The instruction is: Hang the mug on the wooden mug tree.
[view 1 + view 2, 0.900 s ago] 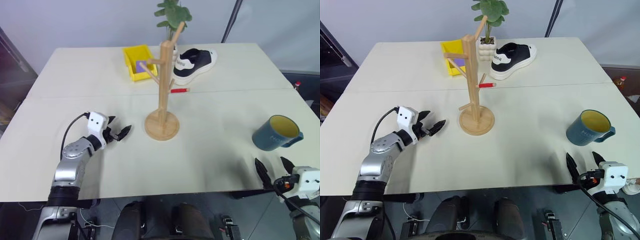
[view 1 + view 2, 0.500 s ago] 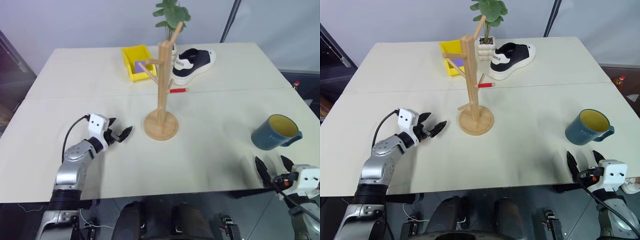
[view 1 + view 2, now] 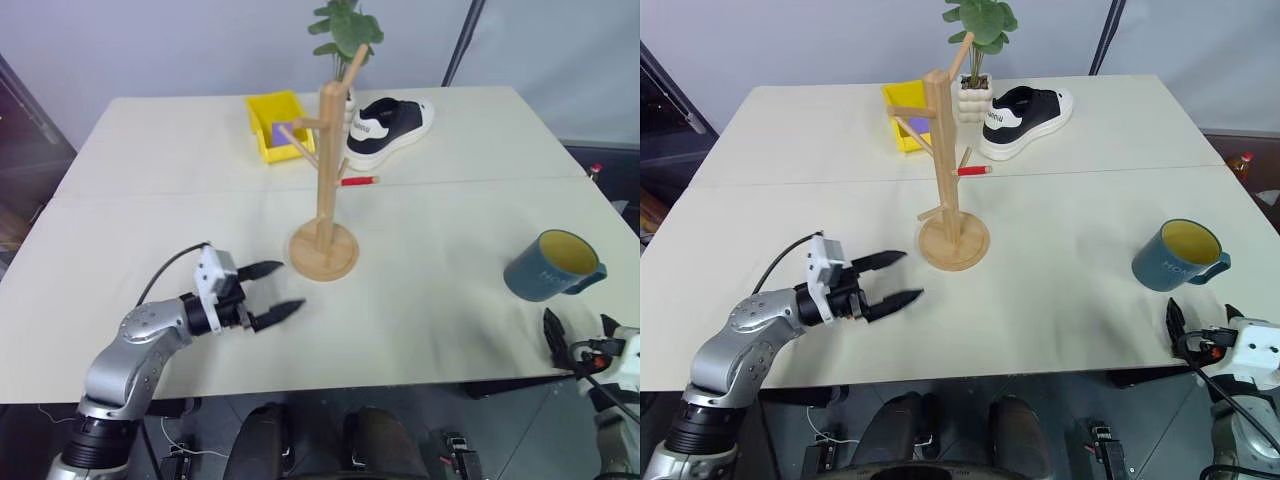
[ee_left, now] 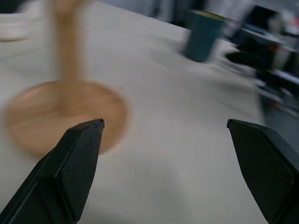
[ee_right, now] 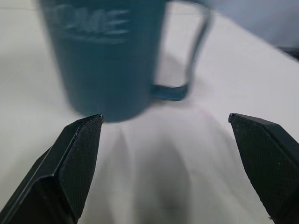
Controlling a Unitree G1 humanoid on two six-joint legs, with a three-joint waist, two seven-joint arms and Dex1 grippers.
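Observation:
The dark teal mug (image 3: 550,265) with a yellow-olive inside stands upright near the table's right edge, its handle turned to the right. The wooden mug tree (image 3: 325,170) rises from a round base at mid-table. My right gripper (image 3: 575,325) hovers open at the table's front edge just in front of the mug (image 5: 107,56), apart from it, with nothing between its fingers. My left gripper (image 3: 290,285) is open and empty, pointing right, just in front and left of the tree's base (image 4: 60,112).
A yellow box (image 3: 272,120), a black-and-white shoe (image 3: 388,125) and a potted plant (image 3: 345,30) sit behind the tree. Bare tabletop (image 3: 430,250) lies between the tree and the mug.
My left gripper has swung round to point right and moved right and nearer the front edge. My right gripper has shifted right, in line with the mug.

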